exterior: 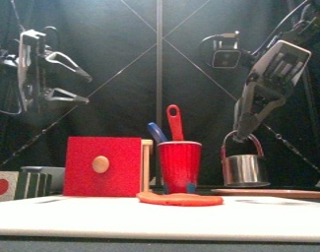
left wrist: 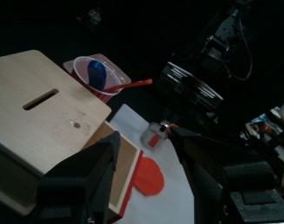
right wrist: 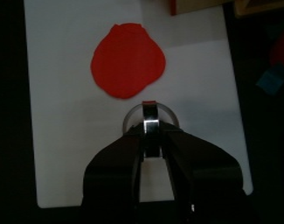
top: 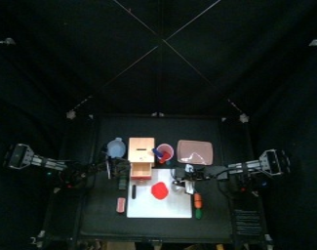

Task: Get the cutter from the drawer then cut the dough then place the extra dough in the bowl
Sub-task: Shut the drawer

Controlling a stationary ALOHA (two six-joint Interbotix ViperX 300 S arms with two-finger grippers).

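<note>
A flat red dough [top: 158,190] lies on the white cutting board [top: 161,217]; the front view shows the dough [exterior: 179,199] low in the middle. My right gripper [exterior: 241,136] is shut on the wire handle of the round metal cutter [exterior: 244,169], which hangs just right of the dough. In the right wrist view the cutter [right wrist: 150,114] is over bare board [right wrist: 62,131], close beside the dough [right wrist: 128,61]. My left gripper [exterior: 73,81] is open and holds nothing, raised at the left near the wooden box [top: 141,156]. The blue-grey bowl [top: 116,148] stands left of the box.
The box's red drawer front [exterior: 101,165] faces the table's front. A red cup [exterior: 179,164] with a blue and a red knife stands right of it, and the pink tray [top: 196,151] lies at the back right. Small toy foods [top: 197,201] lie beside the board.
</note>
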